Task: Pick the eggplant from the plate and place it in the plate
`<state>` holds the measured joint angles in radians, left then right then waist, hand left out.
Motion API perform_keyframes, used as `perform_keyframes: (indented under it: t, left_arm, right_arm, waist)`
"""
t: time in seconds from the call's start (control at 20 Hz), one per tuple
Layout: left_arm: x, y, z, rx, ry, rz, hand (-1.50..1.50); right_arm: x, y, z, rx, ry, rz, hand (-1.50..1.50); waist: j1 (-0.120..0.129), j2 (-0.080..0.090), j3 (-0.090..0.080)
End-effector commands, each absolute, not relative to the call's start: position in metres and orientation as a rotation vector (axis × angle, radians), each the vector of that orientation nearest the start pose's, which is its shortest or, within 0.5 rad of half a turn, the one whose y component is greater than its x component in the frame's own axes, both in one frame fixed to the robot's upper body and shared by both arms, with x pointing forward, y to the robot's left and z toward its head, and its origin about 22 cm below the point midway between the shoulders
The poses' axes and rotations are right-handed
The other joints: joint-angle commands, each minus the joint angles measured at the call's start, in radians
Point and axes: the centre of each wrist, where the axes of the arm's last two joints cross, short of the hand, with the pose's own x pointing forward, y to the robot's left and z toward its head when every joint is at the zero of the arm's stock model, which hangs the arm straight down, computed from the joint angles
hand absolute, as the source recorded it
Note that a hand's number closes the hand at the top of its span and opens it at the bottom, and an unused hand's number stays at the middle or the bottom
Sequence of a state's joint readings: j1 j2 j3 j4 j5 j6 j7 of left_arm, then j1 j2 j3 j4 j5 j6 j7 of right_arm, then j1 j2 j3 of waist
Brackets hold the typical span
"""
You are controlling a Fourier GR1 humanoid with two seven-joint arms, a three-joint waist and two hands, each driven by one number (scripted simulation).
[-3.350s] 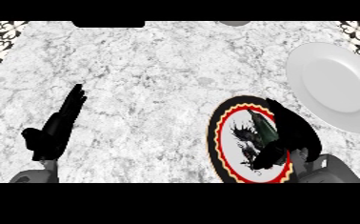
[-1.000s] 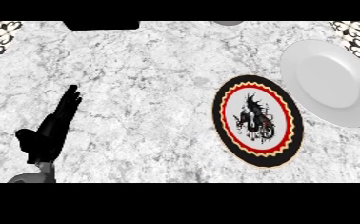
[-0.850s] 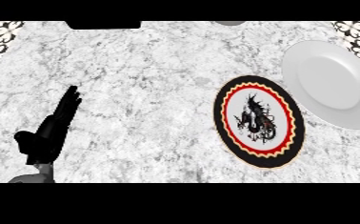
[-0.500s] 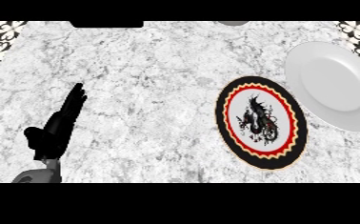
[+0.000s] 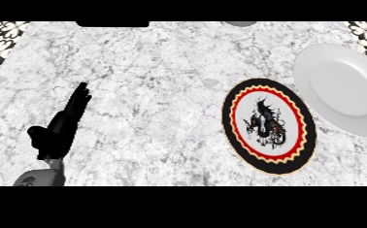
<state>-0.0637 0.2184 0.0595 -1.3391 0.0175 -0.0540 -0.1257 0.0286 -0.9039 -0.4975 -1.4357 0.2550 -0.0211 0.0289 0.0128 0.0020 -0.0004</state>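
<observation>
A black-rimmed plate (image 5: 240,135) with a red and yellow ring and a dragon drawing lies right of centre on the marble counter. Nothing lies on it. A plain white plate (image 5: 337,89) sits at the right edge, just beyond it, and is also bare. No eggplant shows anywhere in the head view. My left hand (image 5: 61,125) rests at the lower left, fingers straight and pointing up, holding nothing. My right hand is out of the picture.
The marble counter (image 5: 158,86) stretches between my left hand and the plates. A dark object (image 5: 112,24) and a grey rounded thing (image 5: 240,23) sit at the far edge. Patterned corners show at the top left and top right.
My right hand, which was over the dragon plate 3.4 s ago, has left the view. The view shifted slightly; my left hand stays resting at the lower left.
</observation>
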Motion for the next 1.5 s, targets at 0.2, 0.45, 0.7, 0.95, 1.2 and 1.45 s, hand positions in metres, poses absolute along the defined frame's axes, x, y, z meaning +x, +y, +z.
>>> perform_keyframes:
  t: [0.2,0.45,0.7,0.95,1.2,1.45]
  left_arm:
    - [0.247,0.297,-0.014,0.145,-1.509,-0.168,0.0]
    - [0.251,0.293,-0.023,0.132,-1.497,-0.161,0.0]
    - [0.25,0.3,-0.017,0.134,-1.532,-0.181,0.0]
    - [0.256,0.31,-0.026,0.138,-1.539,-0.163,0.0]
    - [0.257,0.298,-0.02,0.15,-1.532,-0.16,0.0]
    - [0.26,0.301,-0.017,0.174,-1.52,-0.136,0.0]
  right_arm:
    - [0.287,-0.47,0.171,-1.242,-1.355,0.446,1.5]
    - [0.321,-0.457,0.136,-1.189,-1.345,0.438,1.5]
    - [0.354,-0.423,0.114,-1.124,-1.373,0.139,1.5]
    - [0.353,-0.448,0.081,-1.115,-1.253,0.155,-1.5]
    - [0.37,-0.441,0.094,-1.052,-1.321,0.009,-1.5]
    - [0.356,-0.456,0.099,-1.007,-1.497,-0.279,-1.5]
  waist:
    - [0.014,0.001,0.001]
    - [0.003,0.001,0.001]
    - [0.022,0.003,0.002]
    - [0.007,0.005,0.001]
    - [0.005,0.004,0.002]
    - [-0.013,-0.002,0.002]
